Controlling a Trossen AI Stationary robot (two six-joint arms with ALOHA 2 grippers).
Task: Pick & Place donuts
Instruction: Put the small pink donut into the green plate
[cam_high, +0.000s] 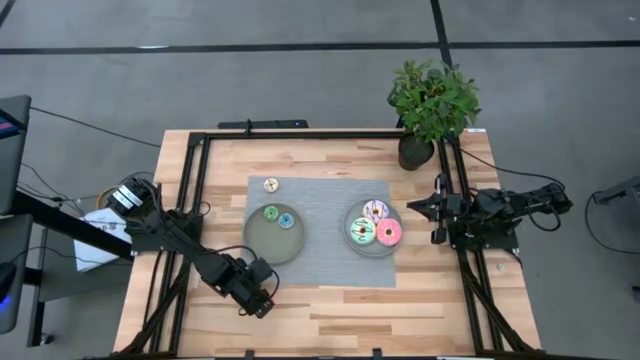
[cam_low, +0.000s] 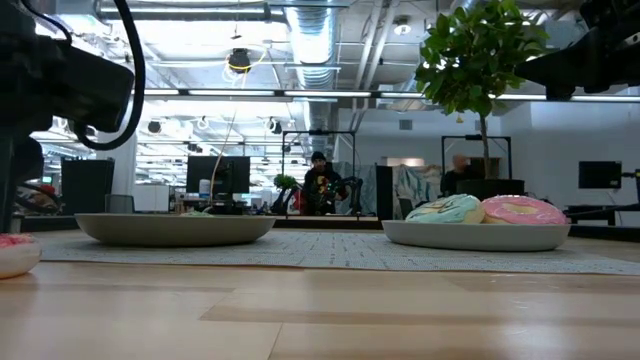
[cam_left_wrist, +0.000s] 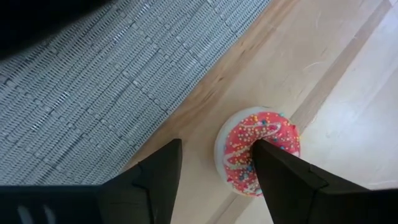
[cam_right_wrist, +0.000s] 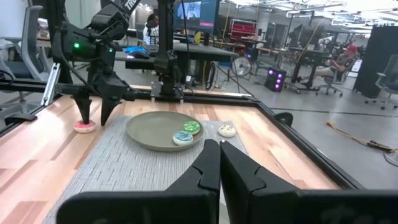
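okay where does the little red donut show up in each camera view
High view: hidden under the left gripper at the near-left, off the grey mat.
Low view: the red donut is cut off at the left edge.
Left wrist view, one finger set into its hole.
Right wrist view, left of the plate.
Shared landmark: the grey mat's edge.

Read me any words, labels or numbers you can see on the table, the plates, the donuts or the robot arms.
None can be read.
White lettering on the left arm: cut off by the picture's edge, illegible.
Screen in the room behind: too blurred to read.
Donuts, plates, mat, plant pot: no writing shows.
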